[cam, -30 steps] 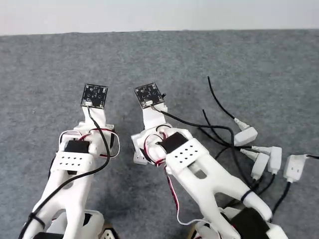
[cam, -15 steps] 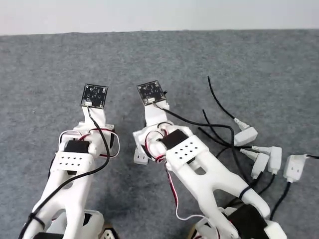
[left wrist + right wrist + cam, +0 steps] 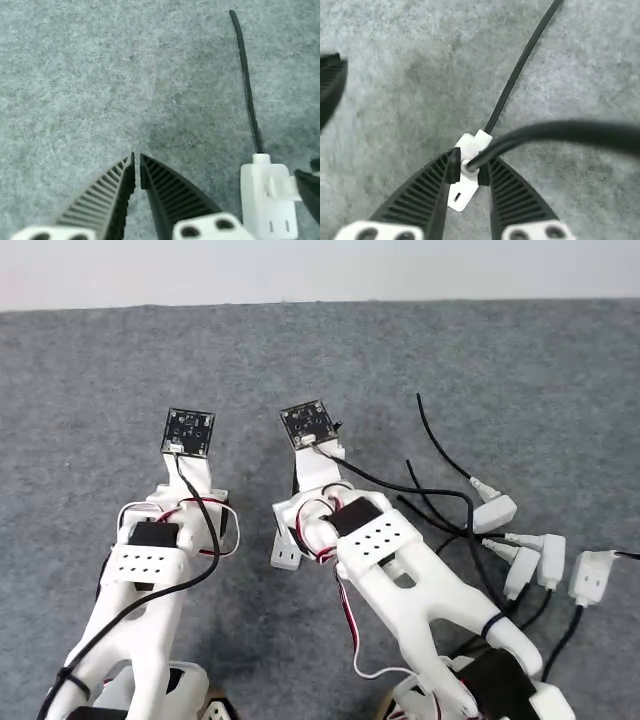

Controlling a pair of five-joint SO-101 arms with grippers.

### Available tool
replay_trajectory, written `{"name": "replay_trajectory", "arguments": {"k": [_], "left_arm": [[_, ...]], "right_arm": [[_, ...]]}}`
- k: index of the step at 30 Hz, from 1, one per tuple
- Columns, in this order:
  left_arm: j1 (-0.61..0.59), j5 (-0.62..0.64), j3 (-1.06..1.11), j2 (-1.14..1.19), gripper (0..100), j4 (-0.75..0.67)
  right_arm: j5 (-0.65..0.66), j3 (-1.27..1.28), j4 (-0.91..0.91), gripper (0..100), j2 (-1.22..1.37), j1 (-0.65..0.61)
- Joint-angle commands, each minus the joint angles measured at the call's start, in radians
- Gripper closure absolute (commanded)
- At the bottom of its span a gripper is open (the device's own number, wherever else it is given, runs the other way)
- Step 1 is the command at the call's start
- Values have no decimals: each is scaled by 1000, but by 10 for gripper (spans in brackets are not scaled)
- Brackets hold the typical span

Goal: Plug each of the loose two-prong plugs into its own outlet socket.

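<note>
As my right hand (image 3: 468, 165), clamped on a corded white plug (image 3: 460, 197), edged farther across the worktop (image 3: 80, 370), my left hand (image 3: 137, 161) sat closed and empty; I judged nothing plugged yet.

Two arms (image 3: 150, 580), six white connectors (image 3: 493, 512)

One white outlet socket (image 3: 461, 192), black cord attached, lower centre; four white corded plugs and sockets (image 3: 551, 560) clustered mid-right.

Left end effector (image 3: 136, 159) pinched together, right end effector (image 3: 468, 162) clamped around a white connector (image 3: 461, 192).
</note>
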Motion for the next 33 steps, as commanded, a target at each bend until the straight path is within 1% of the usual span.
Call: {"name": "replay_trajectory", "arguments": {"k": [1, 7, 10, 13, 15, 20, 22, 23, 25, 27, 29, 31, 33], "left_arm": [[-5, 11, -41, -34, 987, -23], [-5, 11, -41, -34, 987, -23], [-5, 11, -41, -34, 987, -23], [-6, 11, -42, -34, 987, -23], [-9, 11, -47, -34, 987, -23], [-57, 17, -65, -34, 987, -23], [-94, 20, -84, -34, 987, -23], [-118, 31, -93, -34, 987, -23], [-167, 100, -113, -32, 987, -23], [-210, 175, -127, -32, 987, -25], [-245, 222, -139, -32, 987, -25], [-265, 235, -145, -32, 987, -25], [-270, 236, -145, -32, 987, -32]], "right_arm": [[51, 12, -15, 991, 25, -41], [97, 14, -15, 991, 120, -82], [98, 14, -12, 991, 125, -85], [138, 11, -15, 991, 125, -88], [138, -6, -7, 991, 136, -96], [144, -12, 16, 991, 136, -105], [144, -18, 13, 985, 136, -105], [140, -31, 21, 967, 136, -105], [133, -46, 35, 898, 136, -108], [71, -57, 51, 814, 131, -124], [15, -74, 68, 745, 136, -148], [5, -78, 71, 708, 136, -176], [-11, -78, 70, 708, 136, -200]]}}
